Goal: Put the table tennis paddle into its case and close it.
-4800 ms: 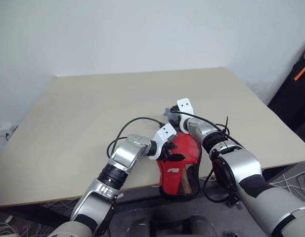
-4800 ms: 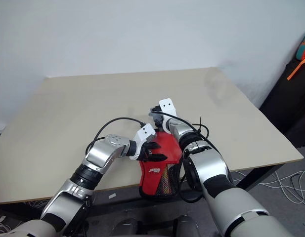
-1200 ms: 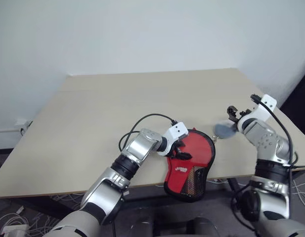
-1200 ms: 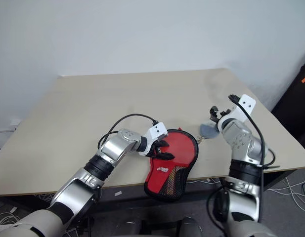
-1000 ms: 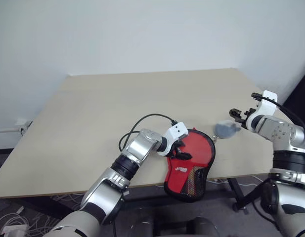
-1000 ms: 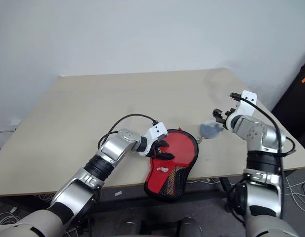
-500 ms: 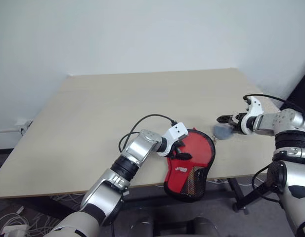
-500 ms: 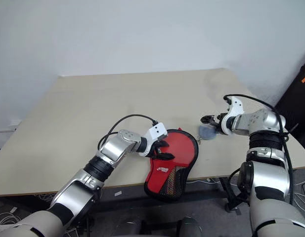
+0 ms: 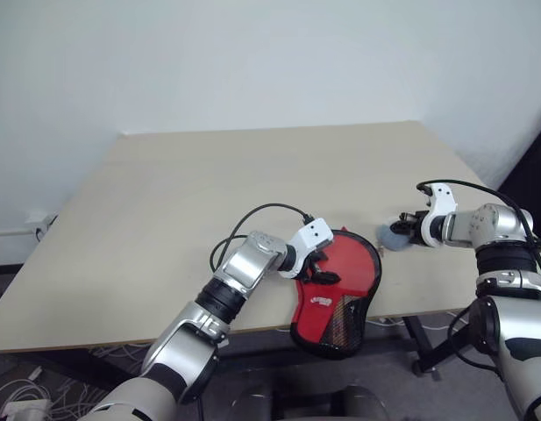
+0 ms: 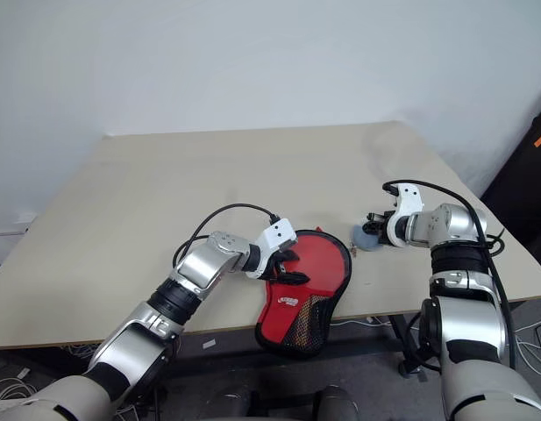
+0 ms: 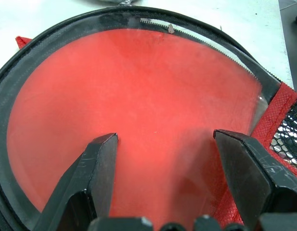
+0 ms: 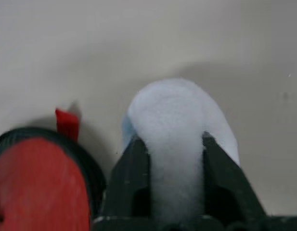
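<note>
A: What is different from 1 second ago?

B: The right gripper [image 12: 172, 144] was spread wide above the table [image 9: 165, 202], short of the grey puff [image 10: 366, 237]. It has since swung in, and its 2 fingers are now clenched on that puff, which bulges between them in the right wrist view.

A: And the puff is what, exactly?

B: A soft pale grey tuft lying just beside the round end of the case [image 9: 336, 294]. I judge it is tied to the zip, maybe a pull tassel, but I cannot see the link.

A: The left gripper [image 11: 162, 144]?

B: It has not shifted. Its fingers stand apart, pressed flat on the clear half of the case, pinning it down without grasping it.

A: Where is the paddle [image 11: 134, 120]?

B: Inside the case already, its red face showing through the clear plastic. The case lies at the near table edge, its mesh end hanging over.

A: So the task?

B: Insertion looks done. The zip teeth near the top of the round end still look open, so closing remains, and the fresh hold on the puff suggests a pull along the zip comes next.
</note>
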`<state>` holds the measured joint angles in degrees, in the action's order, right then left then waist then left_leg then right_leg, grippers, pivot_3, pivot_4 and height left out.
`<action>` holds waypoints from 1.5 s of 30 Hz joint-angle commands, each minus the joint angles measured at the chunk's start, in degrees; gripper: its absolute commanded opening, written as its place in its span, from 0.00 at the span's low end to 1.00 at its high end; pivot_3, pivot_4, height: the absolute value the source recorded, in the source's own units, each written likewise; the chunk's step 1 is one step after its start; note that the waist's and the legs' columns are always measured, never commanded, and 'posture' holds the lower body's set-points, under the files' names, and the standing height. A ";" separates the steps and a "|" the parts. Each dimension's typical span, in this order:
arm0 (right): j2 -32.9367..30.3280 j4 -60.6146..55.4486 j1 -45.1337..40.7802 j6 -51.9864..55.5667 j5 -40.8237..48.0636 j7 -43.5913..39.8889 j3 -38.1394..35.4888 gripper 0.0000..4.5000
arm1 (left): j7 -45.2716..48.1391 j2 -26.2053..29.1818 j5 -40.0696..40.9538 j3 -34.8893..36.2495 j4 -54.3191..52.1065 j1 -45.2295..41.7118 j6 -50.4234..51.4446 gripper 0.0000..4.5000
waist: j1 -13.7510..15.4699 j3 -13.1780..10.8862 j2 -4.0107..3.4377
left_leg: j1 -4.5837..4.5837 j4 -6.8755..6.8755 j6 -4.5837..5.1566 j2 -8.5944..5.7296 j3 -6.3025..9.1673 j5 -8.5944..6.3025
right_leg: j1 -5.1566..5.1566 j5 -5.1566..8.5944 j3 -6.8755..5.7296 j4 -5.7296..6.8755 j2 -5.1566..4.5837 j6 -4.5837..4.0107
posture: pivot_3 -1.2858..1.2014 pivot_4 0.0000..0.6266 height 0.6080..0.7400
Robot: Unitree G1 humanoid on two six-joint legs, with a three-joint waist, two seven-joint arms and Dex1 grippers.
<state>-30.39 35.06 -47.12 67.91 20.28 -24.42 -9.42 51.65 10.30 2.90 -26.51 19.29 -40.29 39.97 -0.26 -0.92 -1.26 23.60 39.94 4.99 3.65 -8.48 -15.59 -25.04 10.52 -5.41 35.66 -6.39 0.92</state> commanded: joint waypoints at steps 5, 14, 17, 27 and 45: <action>-8.75 -22.05 10.03 9.55 7.81 -12.02 2.33 0.04 | 0.06 0.09 -1.44 -2.36 3.24 1.86 2.76 0.76 | 0.37 -0.04 0.03 | 0.06 -0.01 0.06 -0.12 0.14 -0.04 | -0.02 0.08 -0.15 -0.01 -0.20 0.10 | 0.52 0.00 0.88; -16.45 -37.98 24.75 8.36 15.23 -21.25 -1.61 0.04 | 0.36 -0.16 -1.82 -3.42 2.71 2.75 2.69 0.76 | 0.46 -0.24 0.34 | 0.06 -0.01 0.17 -0.28 0.17 -0.12 | 0.00 0.14 -0.25 -0.04 -0.41 0.21 | 0.52 0.00 0.88; -17.91 -40.57 29.52 6.74 16.45 -23.01 -3.30 0.04 | 0.39 -0.30 -1.91 -3.62 2.77 2.84 2.63 0.76 | 0.50 -0.26 0.39 | 0.06 -0.01 0.20 -0.32 0.17 -0.13 | 0.03 0.15 -0.24 -0.05 -0.45 0.23 | 0.52 0.00 0.88; -19.67 -49.40 44.23 0.93 22.48 -28.94 -14.43 0.04 | 0.52 -0.83 -1.76 -3.95 2.24 2.94 3.01 0.76 | 0.88 -0.29 0.42 | 0.07 -0.01 0.31 -0.52 0.42 -0.21 | 0.18 0.30 -0.34 -0.13 -0.56 0.45 | 0.52 0.00 0.88; -13.94 -64.40 64.29 -9.03 22.70 -24.70 -6.57 0.04 | 0.92 -1.56 -1.72 -4.49 2.73 2.75 2.90 0.76 | 1.95 -0.26 0.45 | 0.07 -0.01 0.63 -0.81 1.04 -0.69 | 0.85 0.54 -0.92 -0.86 -0.78 0.85 | 0.52 0.00 0.88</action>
<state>-45.13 -27.85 16.79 59.77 43.80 -49.92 -18.27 52.60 7.98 2.93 -28.31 17.67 -39.39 39.95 1.69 -1.18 -0.81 23.65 39.94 5.61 2.84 -7.44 -16.28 -24.18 11.05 -6.33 34.82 -7.17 1.76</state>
